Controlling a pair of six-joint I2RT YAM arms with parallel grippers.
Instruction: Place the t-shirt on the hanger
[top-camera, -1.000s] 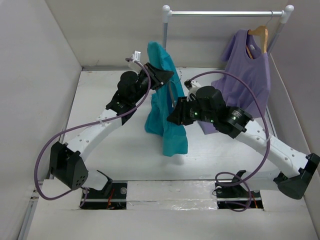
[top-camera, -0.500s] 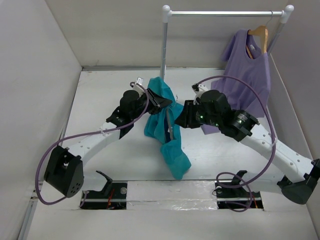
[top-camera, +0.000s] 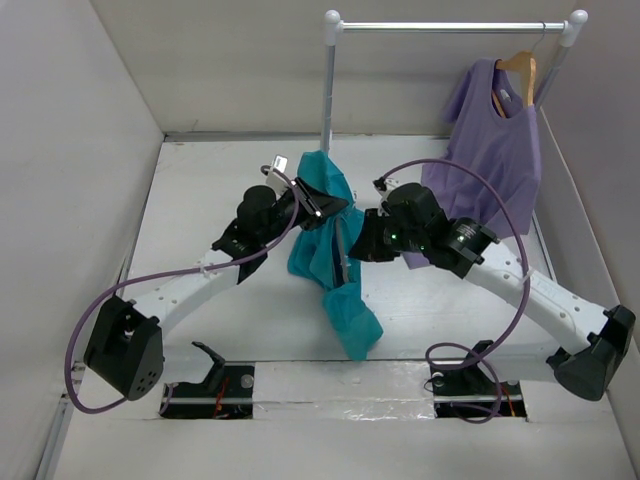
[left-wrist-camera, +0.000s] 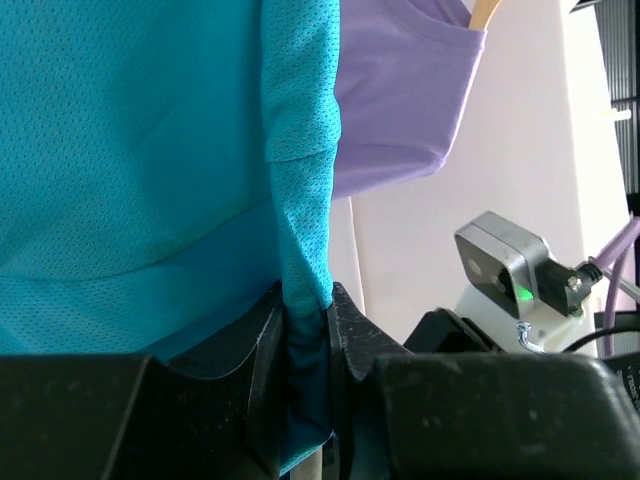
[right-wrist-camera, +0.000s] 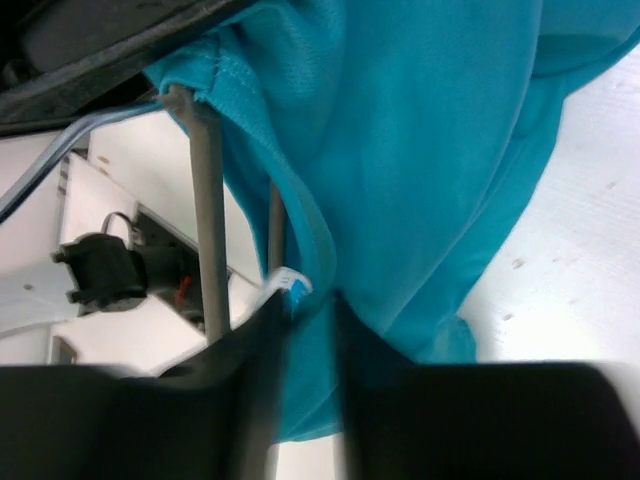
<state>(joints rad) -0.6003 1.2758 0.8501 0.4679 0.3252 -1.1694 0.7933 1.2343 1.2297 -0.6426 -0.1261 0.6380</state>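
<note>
above the table (top-camera: 190, 200) — left gripper (left-wrist-camera: 305, 322) pinches t-shirt (left-wrist-camera: 130, 150)

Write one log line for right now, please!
left end effector: shut on t-shirt | right end effector: shut on t-shirt | hanger: partly inside t-shirt

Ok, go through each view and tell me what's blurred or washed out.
Top external: evenly lit, sharp, soft shadows on the table. Left wrist: the t-shirt weave is crisp, the left gripper dark, the background washed out. Right wrist: the right gripper is out of focus, the hanger sharper.
</note>
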